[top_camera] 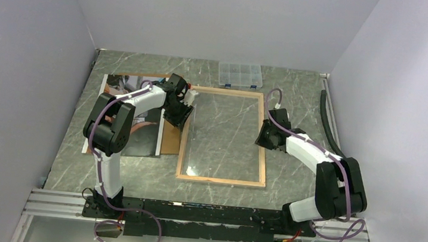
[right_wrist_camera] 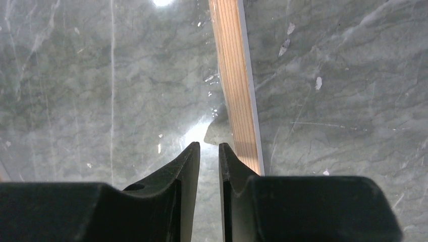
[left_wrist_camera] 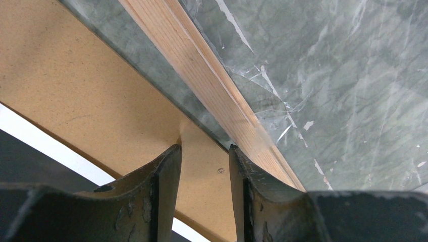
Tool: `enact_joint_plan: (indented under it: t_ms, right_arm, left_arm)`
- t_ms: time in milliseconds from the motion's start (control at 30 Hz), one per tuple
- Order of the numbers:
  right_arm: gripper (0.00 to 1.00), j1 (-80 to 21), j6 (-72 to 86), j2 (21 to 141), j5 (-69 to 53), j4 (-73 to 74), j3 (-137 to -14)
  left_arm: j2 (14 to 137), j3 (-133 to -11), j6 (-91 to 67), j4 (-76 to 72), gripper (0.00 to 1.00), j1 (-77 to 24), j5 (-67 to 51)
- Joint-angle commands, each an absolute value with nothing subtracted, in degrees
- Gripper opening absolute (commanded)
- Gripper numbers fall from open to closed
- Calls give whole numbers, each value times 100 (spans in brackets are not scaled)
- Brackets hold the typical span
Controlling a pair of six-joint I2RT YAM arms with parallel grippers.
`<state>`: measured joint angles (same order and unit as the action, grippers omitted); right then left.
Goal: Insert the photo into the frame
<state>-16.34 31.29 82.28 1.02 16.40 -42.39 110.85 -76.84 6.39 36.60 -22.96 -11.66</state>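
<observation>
Photo (top_camera: 145,133) lay flat and face-up at the left of the surface (top_camera: 134,173), not yet in the frame (top_camera: 221,180). Frame lay back-up mid-surface, light wood showing, marble visible through the bare pane. A brown backing board (left_wrist_camera: 91,85) sat between photo and frame, overlapping the photo; I couldn't tell which lay on top. My left pincer (left_wrist_camera: 204,147) hung over the board's edge just beside the frame's left rail, jaws partly apart, nothing visibly clamped between them. My right pincer (right_wrist_camera: 208,143) hovered over the pane just inside the right rail, jaws nearly together with a slim gap, grasping nothing. I judged the step as setup: frame emptied and in place, photo pick not begun. As I read it, the next move called for working a finger under the photo's thin edge, separating it from the board and lifting it without a crease. Then it had to be turned print-down and laid square inside the rails. Likely snag: catching the board along with the paper.
</observation>
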Motion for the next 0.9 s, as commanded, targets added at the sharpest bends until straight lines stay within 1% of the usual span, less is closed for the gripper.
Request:
enact_joint_plan:
  t_ms: [0, 533, 867]
  right_arm:
    - [25, -1617, 3086, 8475, 542, 1630, -4387]
    - [21, -1617, 3102, 8965, 704, 1481, -4377]
    - [15, -1650, 3093, 9292, 1273, 1629, -4567]
  left_arm:
    - [11092, -7702, 636, 3690, 45, -2364, -1301]
    - [11092, -7748, 633, 3717, 45, -2369, -1314]
    - [11059, -7759, 641, 3724, 44, -2364, -1302]
